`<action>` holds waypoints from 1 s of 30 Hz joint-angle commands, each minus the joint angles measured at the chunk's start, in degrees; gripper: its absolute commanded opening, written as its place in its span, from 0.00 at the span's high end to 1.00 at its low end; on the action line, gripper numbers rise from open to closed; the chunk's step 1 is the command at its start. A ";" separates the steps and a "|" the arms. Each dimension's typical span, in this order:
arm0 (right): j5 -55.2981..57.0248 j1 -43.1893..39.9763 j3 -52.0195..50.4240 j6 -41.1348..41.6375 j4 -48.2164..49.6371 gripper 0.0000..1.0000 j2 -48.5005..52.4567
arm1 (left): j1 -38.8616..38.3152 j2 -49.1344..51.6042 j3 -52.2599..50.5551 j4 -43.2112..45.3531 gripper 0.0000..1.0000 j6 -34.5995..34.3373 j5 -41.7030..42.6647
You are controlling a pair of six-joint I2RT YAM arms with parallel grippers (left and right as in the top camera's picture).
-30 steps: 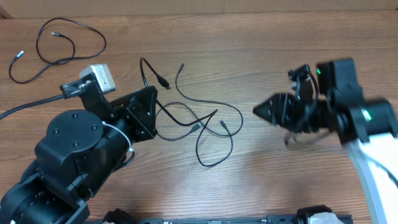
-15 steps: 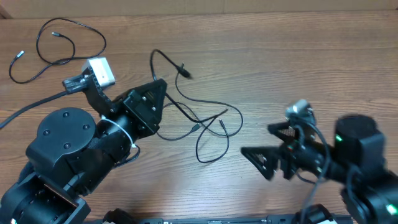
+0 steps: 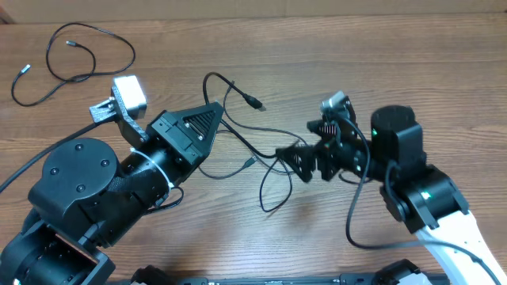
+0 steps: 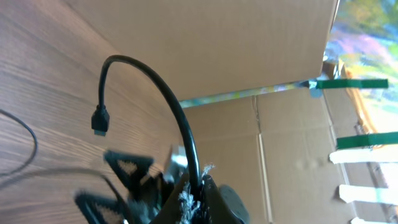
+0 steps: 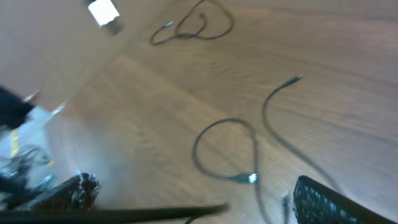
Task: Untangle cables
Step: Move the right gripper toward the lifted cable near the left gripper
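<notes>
Several thin black cables (image 3: 238, 146) lie tangled on the wooden table at the middle. My left gripper (image 3: 214, 109) is shut on one cable; from the jaws it arcs up and ends in a dark plug (image 3: 255, 103). In the left wrist view that cable (image 4: 168, 93) rises from between the shut fingers, its plug (image 4: 99, 120) hanging free. My right gripper (image 3: 291, 157) is open at the right edge of the tangle. In the right wrist view its fingers (image 5: 81, 186) stand wide apart above a loop with a silvery plug (image 5: 249, 178). A blurred cable crosses low between them.
A separate black cable (image 3: 79, 51) lies looped at the table's far left corner. Cardboard walls (image 4: 249, 62) stand behind the table. The left arm's thick wire (image 3: 32, 142) trails off the left edge.
My right arm swung in from the right to the tangle, and its jaws opened wide. My left gripper carried its cable up and to the right.
</notes>
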 commanded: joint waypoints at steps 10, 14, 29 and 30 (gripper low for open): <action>-3.87 0.42 -0.04 2.62 6.62 0.79 4.20 | 0.37 -0.13 1.22 -0.59 0.96 -4.35 -3.96; -9.68 0.42 -0.04 6.49 9.27 0.96 4.15 | 0.37 -0.09 1.22 -1.88 0.96 -4.35 -6.32; -9.31 0.42 -0.04 3.04 9.25 0.19 4.22 | 0.37 -0.09 1.70 -1.16 0.96 -6.12 -6.56; -8.76 0.48 -0.04 2.01 8.94 0.19 4.44 | 0.37 -0.09 1.90 -0.85 0.96 -6.62 -6.21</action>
